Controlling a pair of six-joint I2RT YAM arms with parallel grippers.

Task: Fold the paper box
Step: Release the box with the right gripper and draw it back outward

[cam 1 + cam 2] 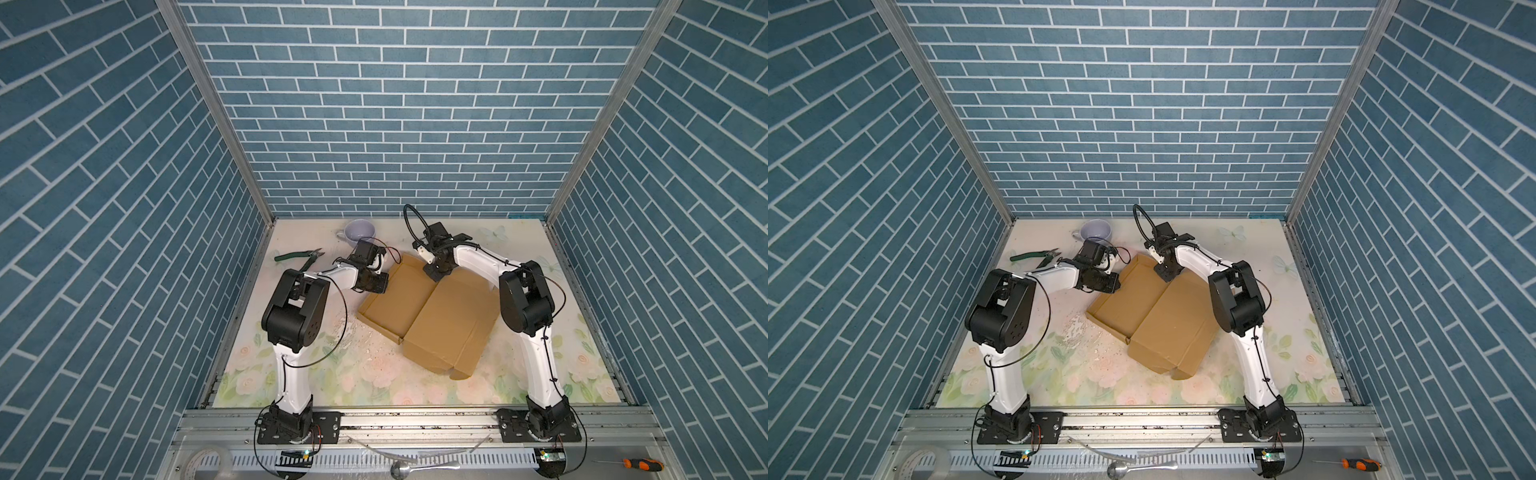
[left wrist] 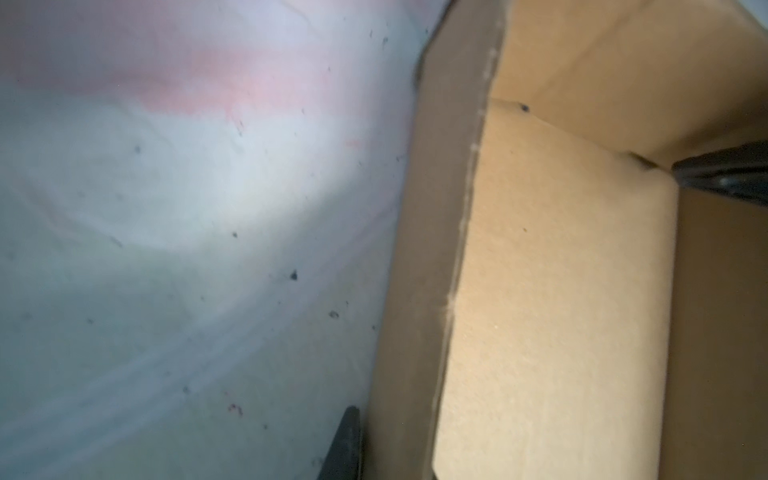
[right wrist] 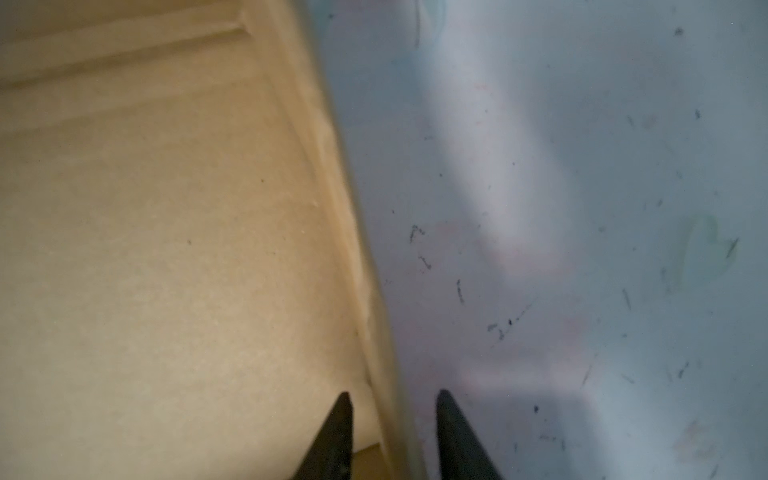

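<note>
Brown corrugated paper box [image 1: 419, 307] lies half-formed, left gripper [image 1: 381, 287] pinching its side wall upright while right gripper [image 3: 393, 395], jaws spread, straddles the far edge, apparently steadying it.

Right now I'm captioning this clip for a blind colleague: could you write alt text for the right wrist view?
The right hand, its two dark fingertips apart, straddles an edge of the brown paper box. One fingertip is over cardboard, the other over the pale, scuffed table.
</note>
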